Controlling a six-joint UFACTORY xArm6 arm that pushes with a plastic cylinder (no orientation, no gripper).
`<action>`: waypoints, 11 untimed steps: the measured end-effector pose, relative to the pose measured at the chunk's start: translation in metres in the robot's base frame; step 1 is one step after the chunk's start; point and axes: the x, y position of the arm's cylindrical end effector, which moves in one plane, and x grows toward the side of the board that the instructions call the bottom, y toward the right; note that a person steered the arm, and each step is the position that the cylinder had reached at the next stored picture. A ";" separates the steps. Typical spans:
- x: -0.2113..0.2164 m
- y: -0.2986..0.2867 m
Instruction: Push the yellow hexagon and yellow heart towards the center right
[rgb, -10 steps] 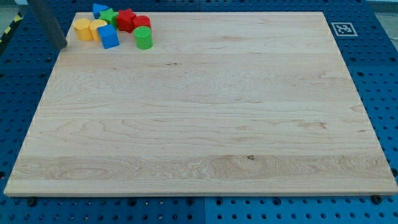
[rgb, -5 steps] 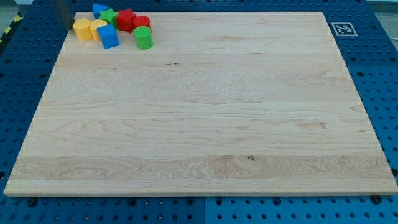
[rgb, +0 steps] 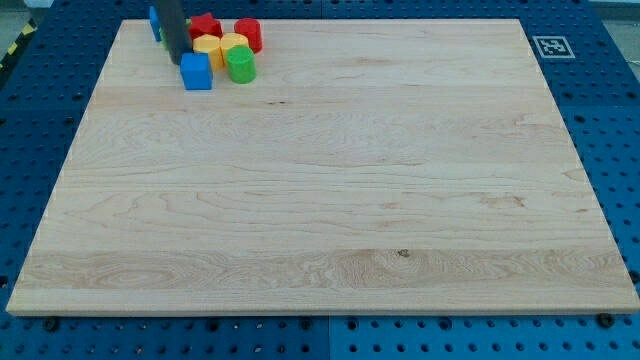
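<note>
Yellow hexagon and yellow heart sit side by side near the view's top left of the wooden board, packed into a tight cluster of blocks. From my seat I read the hexagon on the view's left and the heart touching it on the right, though their shapes are small and hard to tell apart. A red block lies just behind them, and a red cylinder just beyond the heart toward the view's right. A green cylinder presses against the heart's near side, and a blue cube sits just below the hexagon. My tip comes down at the view's left of the hexagon, just above the blue cube, and a blue block peeks out behind the rod. This arm carries no claw, only the rod.
</note>
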 end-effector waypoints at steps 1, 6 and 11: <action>-0.014 0.017; 0.014 0.138; 0.040 0.236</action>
